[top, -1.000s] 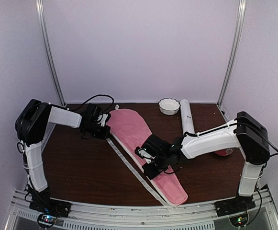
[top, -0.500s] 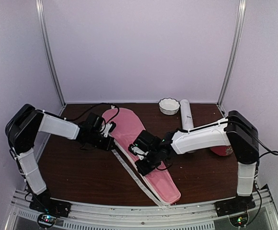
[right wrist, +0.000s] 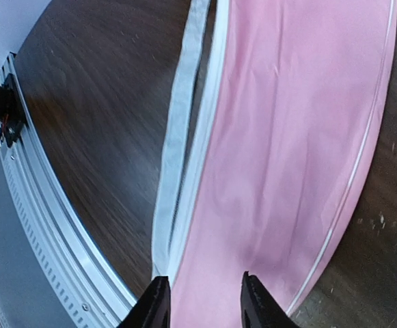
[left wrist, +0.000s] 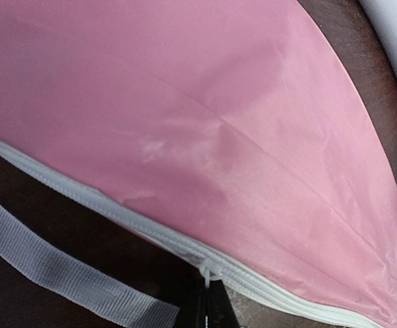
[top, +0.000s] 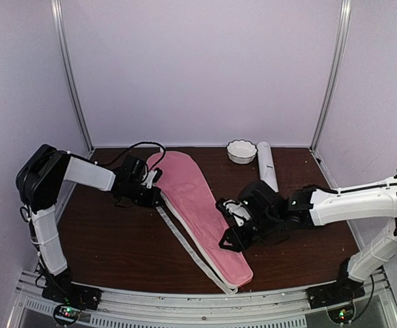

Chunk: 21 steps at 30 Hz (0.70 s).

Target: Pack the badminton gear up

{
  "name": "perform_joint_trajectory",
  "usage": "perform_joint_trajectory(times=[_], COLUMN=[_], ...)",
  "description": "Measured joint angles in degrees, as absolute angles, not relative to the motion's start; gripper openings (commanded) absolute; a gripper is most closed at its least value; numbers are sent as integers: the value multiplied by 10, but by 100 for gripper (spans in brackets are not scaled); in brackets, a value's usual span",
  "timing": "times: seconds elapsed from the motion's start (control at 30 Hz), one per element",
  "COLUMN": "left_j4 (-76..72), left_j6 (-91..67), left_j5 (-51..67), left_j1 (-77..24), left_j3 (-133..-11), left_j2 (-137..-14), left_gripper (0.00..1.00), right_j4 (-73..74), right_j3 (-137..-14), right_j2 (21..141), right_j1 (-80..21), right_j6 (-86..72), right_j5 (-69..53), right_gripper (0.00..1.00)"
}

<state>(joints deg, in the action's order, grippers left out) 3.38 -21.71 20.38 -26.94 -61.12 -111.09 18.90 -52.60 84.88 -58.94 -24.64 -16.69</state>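
The long pink racket-shaped cover [top: 195, 198] lies diagonally across the table, wide end at the back. My left gripper [top: 154, 194] is at its left edge, shut on the white zipper pull [left wrist: 208, 272] of the white zipper; its dark fingers [left wrist: 218, 307] show at the bottom of the left wrist view. My right gripper [top: 229, 239] hovers open and empty over the cover's narrow near half [right wrist: 287, 171], its fingertips [right wrist: 158, 301] apart. The long white tube [top: 266, 167] lies at the back right. Rackets and shuttlecocks are not visible.
A small white scalloped bowl [top: 239, 151] stands at the back beside the tube. The cover's white strap [top: 184, 242] trails along its left side toward the front edge and also shows in the right wrist view [right wrist: 178, 157]. The metal front rail [right wrist: 48, 225] is close.
My right arm has swung out to the right and its gripper has moved from the cover's middle toward its right edge. The cover's near end shifted slightly. The left gripper stays at the zipper.
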Motion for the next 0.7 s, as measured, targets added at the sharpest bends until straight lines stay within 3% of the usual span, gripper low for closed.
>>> perform_joint_trajectory(times=[0.2, 0.5, 0.7], left_j4=[46, 50, 53], left_j6=[-212, -205, -192], left_j5=[202, 199, 199], left_j1=[-269, -269, -269], left_j3=[-625, -638, -642], left_j2=[-1112, -1122, -1122], left_gripper=[0, 0, 0], right_j4=[210, 243, 242], right_j3=[-388, -359, -301], right_j2=[793, 686, 687], right_j1=[-609, -688, -694], right_j6=[-239, -247, -277], right_j5=[-168, -167, -175], right_gripper=[44, 40, 35])
